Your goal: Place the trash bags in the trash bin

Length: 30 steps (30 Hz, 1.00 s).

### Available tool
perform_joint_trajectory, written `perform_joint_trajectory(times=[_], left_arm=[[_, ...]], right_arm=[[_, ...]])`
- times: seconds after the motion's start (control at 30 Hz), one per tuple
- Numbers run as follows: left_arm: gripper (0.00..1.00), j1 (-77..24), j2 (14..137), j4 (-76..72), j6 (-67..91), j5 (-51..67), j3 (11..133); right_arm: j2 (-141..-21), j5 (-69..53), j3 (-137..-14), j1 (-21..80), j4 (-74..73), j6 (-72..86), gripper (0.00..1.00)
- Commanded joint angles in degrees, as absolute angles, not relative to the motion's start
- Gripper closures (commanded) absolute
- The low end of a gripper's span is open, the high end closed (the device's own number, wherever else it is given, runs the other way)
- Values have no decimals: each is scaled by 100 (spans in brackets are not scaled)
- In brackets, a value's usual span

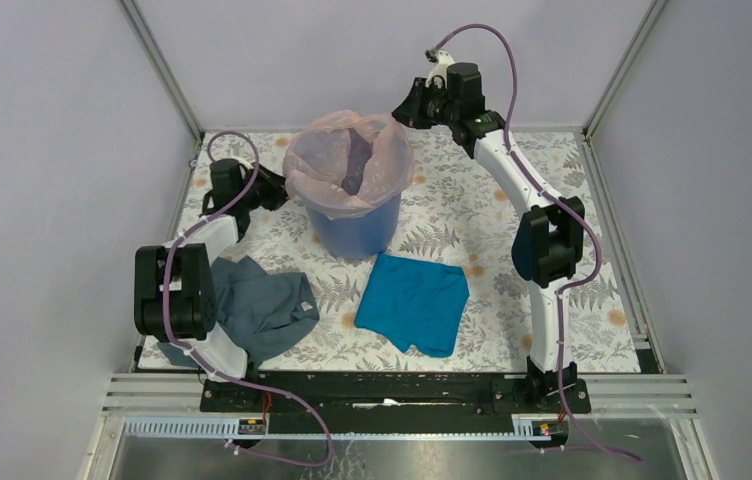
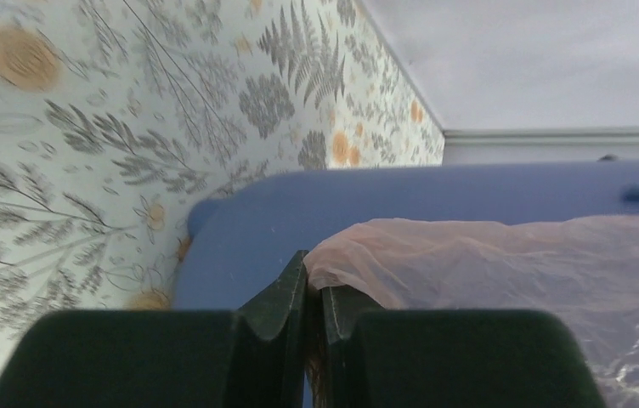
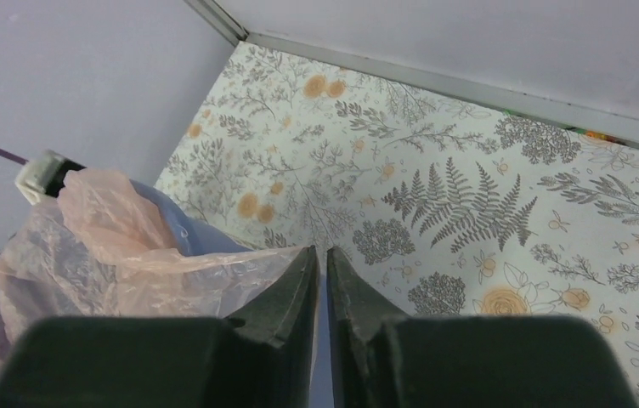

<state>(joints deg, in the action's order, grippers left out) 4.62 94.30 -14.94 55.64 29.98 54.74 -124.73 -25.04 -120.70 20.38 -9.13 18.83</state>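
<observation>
Both arms point(image 1: 527, 195) have white links point(image 1: 514, 168), black joints point(image 1: 549, 240) and trailing purple cables point(image 1: 512, 85).

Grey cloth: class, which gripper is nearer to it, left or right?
Left. The left gripper sits at the trash bin's left side, just beyond the grey cloth; the right gripper is raised at the bin's far right rim.

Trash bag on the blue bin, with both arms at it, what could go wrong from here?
The thin pink trash bag is pinched at its edge by the left fingers and apparently the right fingers; a hard pull could tear it or slip it free. The trash bin stands loose on the table with the arms on opposite sides, so an uneven pull might tip or drag it.
</observation>
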Motion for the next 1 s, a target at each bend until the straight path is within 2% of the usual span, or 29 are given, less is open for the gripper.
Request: perform_joint_trajectory(times=[0.0, 0.1, 0.3, 0.43, 0.57, 0.8, 0.9, 0.97], left_arm=[[89, 117, 9223, -1487, 5376, 2717, 5401], [89, 89, 9027, -1332, 5398, 2660, 5667], [88, 95, 9235, -783, 5117, 2448, 6337], [92, -44, 9390, -918, 5131, 2190, 5882], [92, -212, 9235, -1034, 5072, 1836, 5308], [92, -202, 9384, -983, 5052, 1967, 5311], [91, -211, 9305, -910, 5083, 2135, 5485], [91, -211, 9289, -857, 5105, 2280, 5613]], right_arm=[[-12364, -2577, -11801, 1852, -127, 2581, 86], [-12351, -2526, -11292, 1688, 106, 2889, 92], [-12331, -3319, -10353, 1547, 584, 3025, 90], [-12141, -3524, -10141, 1547, 837, 3277, 90], [-12064, -3568, -10323, 1541, 837, 3453, 85], [-12046, -3736, -10286, 1539, 863, 3590, 85], [-11749, -3737, -9922, 1448, 927, 3643, 80], [-11489, -3765, -9564, 1256, 990, 3722, 70]])
